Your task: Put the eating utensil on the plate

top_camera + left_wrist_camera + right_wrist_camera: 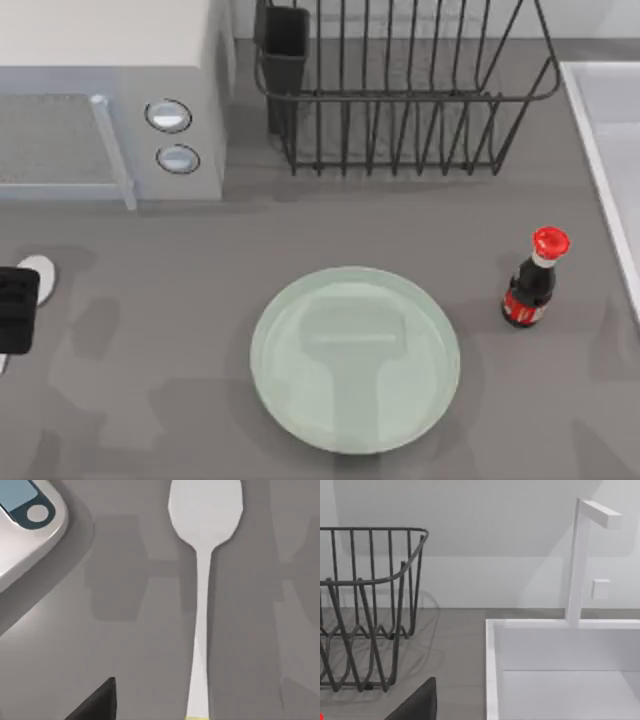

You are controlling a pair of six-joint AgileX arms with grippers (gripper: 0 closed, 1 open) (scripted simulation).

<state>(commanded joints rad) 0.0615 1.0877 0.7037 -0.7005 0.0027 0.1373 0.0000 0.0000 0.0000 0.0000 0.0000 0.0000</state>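
Plate (355,358), pale green and round, lies flat near the front middle of the grey surface (150,400), nothing on it. Well to its left, at the surface's left edge, the left hand (15,310) shows as a dark block above the spoon (38,278); the white bowl pokes out just beyond the block, far from the plate. In the left wrist view the spoon (202,605) lies flat on the surface, bowl away from the camera, handle running back toward it, a dark finger (97,702) off to one side and not touching it. Whether the left hand is spread or closed: cannot tell. Right of the plate, apart from it, a dark bottle (532,285) with a red cap stands upright. Farther back, a microwave (110,100) sits at the left and a black wire dish rack (400,90) at the middle. A white sink (610,150) runs along the right edge. The right wrist view has the rack (365,610), the sink (560,670) with its white faucet (585,555), and one dark finger (417,702) of the right hand; its state I cannot tell either.
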